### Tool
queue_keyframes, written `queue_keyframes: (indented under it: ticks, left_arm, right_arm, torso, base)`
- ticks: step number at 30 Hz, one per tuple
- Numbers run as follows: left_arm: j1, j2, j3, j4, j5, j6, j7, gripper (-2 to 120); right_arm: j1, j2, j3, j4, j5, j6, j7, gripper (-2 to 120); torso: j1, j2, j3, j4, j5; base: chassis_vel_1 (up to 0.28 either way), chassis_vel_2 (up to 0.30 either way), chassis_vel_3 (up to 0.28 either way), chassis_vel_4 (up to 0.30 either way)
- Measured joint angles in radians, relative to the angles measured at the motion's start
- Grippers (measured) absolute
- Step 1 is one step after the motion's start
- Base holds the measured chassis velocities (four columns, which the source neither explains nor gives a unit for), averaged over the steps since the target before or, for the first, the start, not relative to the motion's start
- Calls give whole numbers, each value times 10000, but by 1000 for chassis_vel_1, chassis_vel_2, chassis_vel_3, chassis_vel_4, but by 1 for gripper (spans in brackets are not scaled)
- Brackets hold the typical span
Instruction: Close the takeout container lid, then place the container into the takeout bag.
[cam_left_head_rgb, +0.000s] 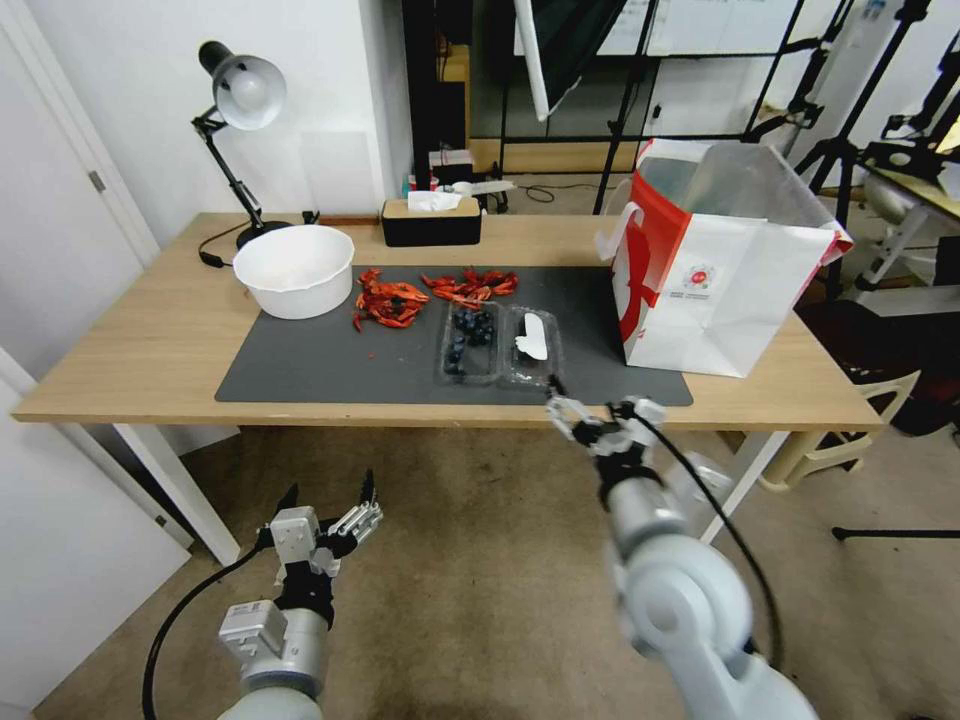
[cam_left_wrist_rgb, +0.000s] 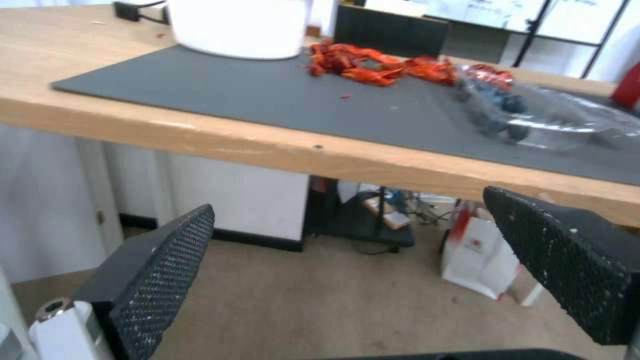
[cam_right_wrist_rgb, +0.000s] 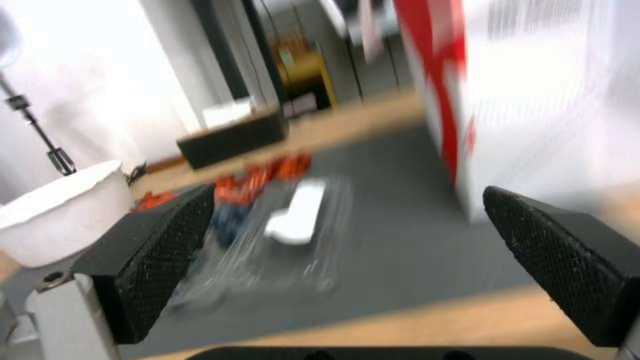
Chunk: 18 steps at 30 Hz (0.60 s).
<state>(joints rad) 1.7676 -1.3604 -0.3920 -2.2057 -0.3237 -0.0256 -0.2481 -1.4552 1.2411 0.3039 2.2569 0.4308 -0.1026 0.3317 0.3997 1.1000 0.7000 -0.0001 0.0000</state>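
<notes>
1. Jaws of right gripper (cam_left_head_rgb: 585, 412) spread wide, empty, hovering at table (cam_left_head_rgb: 150, 340) front edge, centre frame, just short of lid (cam_left_head_rgb: 530, 345).
2. Left gripper (cam_left_head_rgb: 325, 510) likewise released, low at lower left.
3. Container (cam_left_head_rgb: 470, 342) lying open on mat (cam_left_head_rgb: 330, 365); closing not yet begun. Probably calls for hooking lid's right rim and folding it left.
4. Bag (cam_left_head_rgb: 715, 270) upright at right, mouth open, free mat between.

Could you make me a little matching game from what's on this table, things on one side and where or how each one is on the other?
Things:
1. lid
2. bag
3. bowl
4. right gripper

Places or states:
A. upright at the mat's right end
B. open, at the table's front edge near the lid
C. flat and open beside the berries
D. at the mat's far left corner

Pairs: 1-C, 2-A, 3-D, 4-B
</notes>
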Motion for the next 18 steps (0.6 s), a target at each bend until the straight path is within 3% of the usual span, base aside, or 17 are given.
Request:
queue_keyframes:
  ticks: [2, 6, 8, 11, 18]
  left_arm:
    - [-13, 18, -8, 7, -30, -43, 110, 100]
    - [-74, 106, -44, 146, -123, -341, 793, 100]
    - [-77, 112, -45, 158, -126, -359, 848, 100]
    - [-117, 151, -81, 296, -136, -572, 1406, 100]
    - [-209, 183, -223, 578, -15, -869, 1789, 100]
  right_arm:
    - [-142, -137, 98, -87, -506, 436, -271, 100]
    - [-956, -584, 1032, -1241, -2935, 3275, -1617, 100]
    - [-1021, -590, 1105, -1348, -3034, 3462, -1691, 100]
    - [-1640, -428, 1498, -2153, -3412, 4883, -2201, 100]
    - [-2283, -8, 1697, -2778, -3747, 5941, -2690, 100]
  torso:
    - [1, 0, -1, 1, 3]
    - [1, 0, -1, 1, 2]
    - [1, 0, -1, 1, 2]
    - [1, 0, -1, 1, 0]
    - [3, 0, -1, 0, 0]
  base:
    - [0, 0, 0, 0]
    - [0, 0, 0, 0]
    - [0, 0, 0, 0]
    - [0, 0, 0, 0]
    - [0, 0, 0, 0]
